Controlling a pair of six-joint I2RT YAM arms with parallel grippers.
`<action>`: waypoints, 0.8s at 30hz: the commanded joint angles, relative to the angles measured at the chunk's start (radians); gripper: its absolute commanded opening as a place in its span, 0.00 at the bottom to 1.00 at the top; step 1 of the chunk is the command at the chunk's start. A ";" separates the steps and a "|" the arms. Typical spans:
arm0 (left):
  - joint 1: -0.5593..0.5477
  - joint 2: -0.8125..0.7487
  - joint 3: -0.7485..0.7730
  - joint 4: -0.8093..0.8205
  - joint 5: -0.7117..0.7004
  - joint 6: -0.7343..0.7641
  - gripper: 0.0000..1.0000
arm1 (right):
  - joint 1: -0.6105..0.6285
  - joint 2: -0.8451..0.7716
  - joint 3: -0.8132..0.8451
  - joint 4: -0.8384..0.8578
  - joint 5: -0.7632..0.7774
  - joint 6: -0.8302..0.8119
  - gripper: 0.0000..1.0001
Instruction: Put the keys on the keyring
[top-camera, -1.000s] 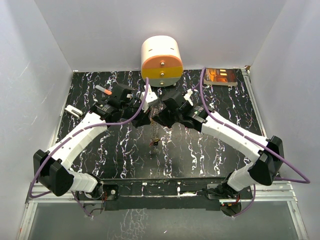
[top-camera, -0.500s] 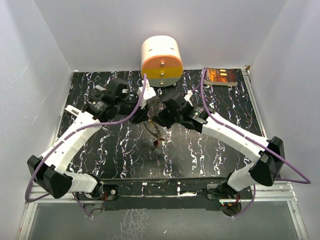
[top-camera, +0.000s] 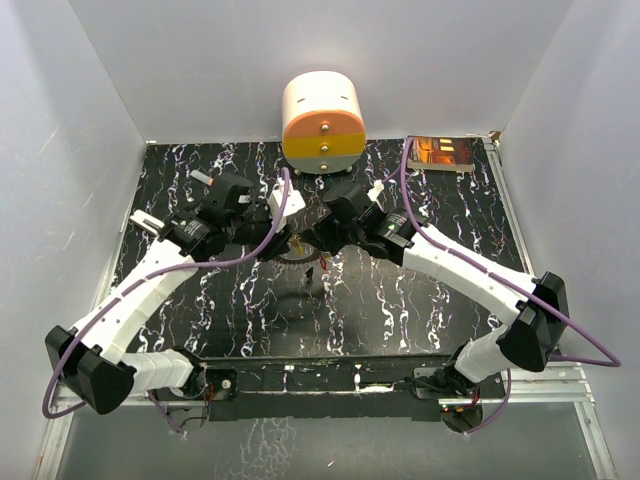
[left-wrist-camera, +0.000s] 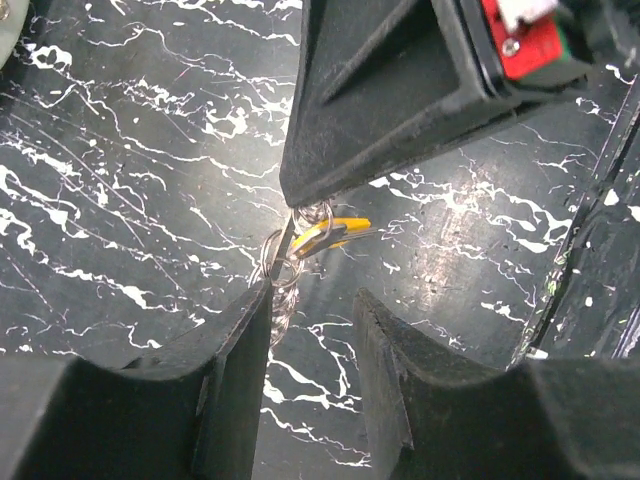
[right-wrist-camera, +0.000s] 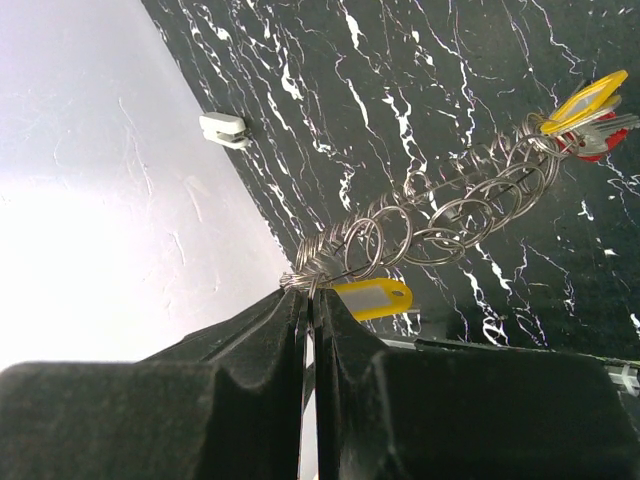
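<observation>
1. Black table (top-camera: 400, 300) with white marble veining, boxed in by plain white walls (top-camera: 200, 60) on three sides
2. Orange-yellow small chest of drawers sits at the back wall, mid-table
3. Shiny box (top-camera: 445, 152) right of the chest, same back edge; white flat bar (top-camera: 147, 221) far left of the chest and nearer the camera
4. Both arms meet just in front of the chest
5. Right gripper (right-wrist-camera: 307, 292) is pinched tight on one end loop of the keyring (right-wrist-camera: 440, 215), a springy coil of silver wire hanging clear of the table in front of the chest
6. Yellow-headed key (right-wrist-camera: 372, 297) hangs right at that pinch; more keys (right-wrist-camera: 585, 110), yellow and red, bunch at the far end
7. Left gripper (left-wrist-camera: 312, 300) has its jaws parted and grips nothing; the coil hangs just beside one fingertip, contact unclear
</observation>
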 joint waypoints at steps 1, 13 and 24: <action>-0.007 -0.084 -0.043 0.124 -0.033 -0.030 0.37 | 0.000 -0.002 0.050 0.086 -0.020 0.033 0.08; -0.010 -0.084 -0.088 0.228 -0.036 -0.105 0.37 | 0.000 0.006 0.047 0.106 -0.045 0.042 0.08; -0.011 -0.099 -0.096 0.217 0.024 -0.122 0.37 | -0.001 -0.002 0.045 0.106 -0.026 0.039 0.08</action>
